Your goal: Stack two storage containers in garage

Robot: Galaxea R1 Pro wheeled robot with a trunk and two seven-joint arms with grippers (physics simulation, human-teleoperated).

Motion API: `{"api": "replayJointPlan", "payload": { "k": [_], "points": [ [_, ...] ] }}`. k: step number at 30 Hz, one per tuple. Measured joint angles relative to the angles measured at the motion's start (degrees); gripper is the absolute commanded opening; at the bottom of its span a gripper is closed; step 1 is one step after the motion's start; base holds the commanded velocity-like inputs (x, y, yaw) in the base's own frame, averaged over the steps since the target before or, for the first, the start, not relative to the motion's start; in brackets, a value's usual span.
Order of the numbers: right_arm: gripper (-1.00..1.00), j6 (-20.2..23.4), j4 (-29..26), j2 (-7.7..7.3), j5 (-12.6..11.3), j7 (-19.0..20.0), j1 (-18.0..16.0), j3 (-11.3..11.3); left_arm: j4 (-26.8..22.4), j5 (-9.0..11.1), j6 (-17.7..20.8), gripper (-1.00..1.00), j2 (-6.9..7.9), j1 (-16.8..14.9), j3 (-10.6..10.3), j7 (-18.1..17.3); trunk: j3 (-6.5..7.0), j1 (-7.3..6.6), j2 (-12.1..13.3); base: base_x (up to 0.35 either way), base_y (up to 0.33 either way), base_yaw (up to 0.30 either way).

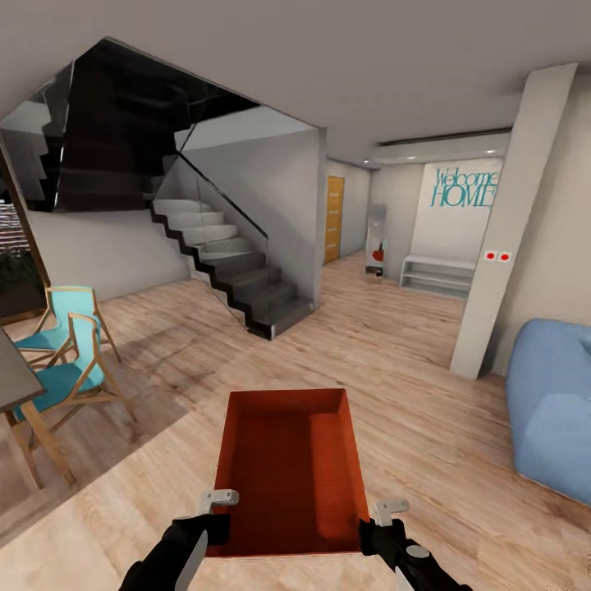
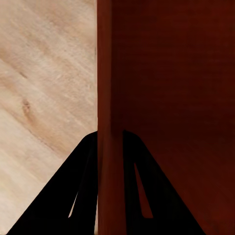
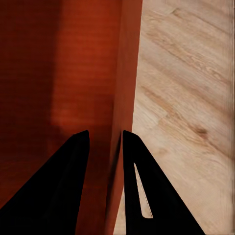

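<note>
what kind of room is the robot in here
Probably an open-plan home living area: light wood plank floor, a pale blue sofa, a staircase and "Welcome HOME" lettering on the far wall.

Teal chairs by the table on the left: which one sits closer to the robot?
The nearer teal chair, beside the grey table, is closer. The farther teal chair stands behind it toward the window; both are left of the storage container.
</note>
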Motion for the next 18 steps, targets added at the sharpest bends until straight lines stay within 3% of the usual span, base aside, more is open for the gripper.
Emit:
{"api": "replayJointPlan", "payload": {
  "k": [18],
  "points": [
    [-1.00,0.0,0.0,0.00,0.0,0.0,0.0,0.0,0.0,0.0,0.0,-1.00,-0.01,0.0,0.0,0.0,0.00,0.00,0.0,0.325,0.000,-0.271]
  ]
}}
